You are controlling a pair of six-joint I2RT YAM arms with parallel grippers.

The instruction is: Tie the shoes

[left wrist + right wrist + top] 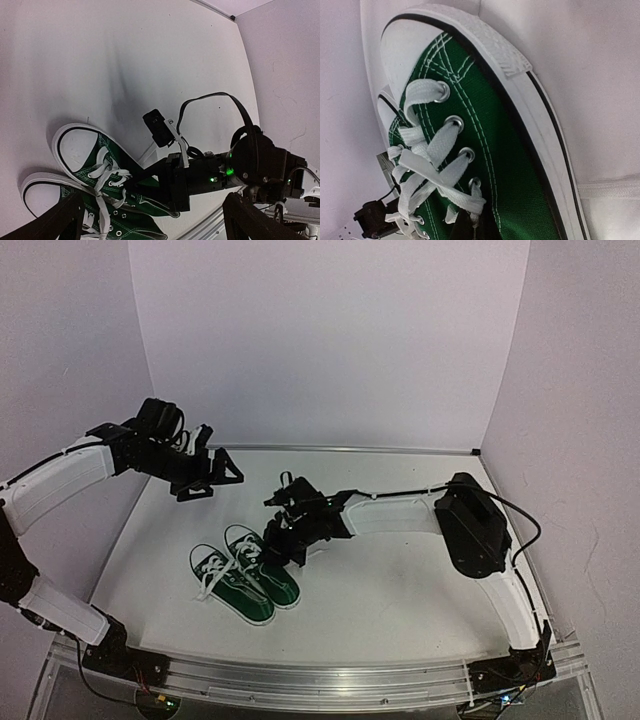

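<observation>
While shoes [245, 572] sit side by side, left gripper [218, 456] spread; right gripper [276, 540] closed at laces [427, 165].

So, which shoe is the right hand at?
The shoe on the right in the top view; the right hand is over its laces, not the other shoe.

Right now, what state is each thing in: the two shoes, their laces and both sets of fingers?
Shoe by the right arm: standing upright, beside the other shoe.
Other shoe: standing upright, with a lace end trailing loose.
Laces: criss-crossed up the shoe, no bow visible.
Left fingers: open, raised, holding nothing.
Right fingers: shut, down at the nearer shoe's laces; whether they pinch a lace is unclear.
</observation>
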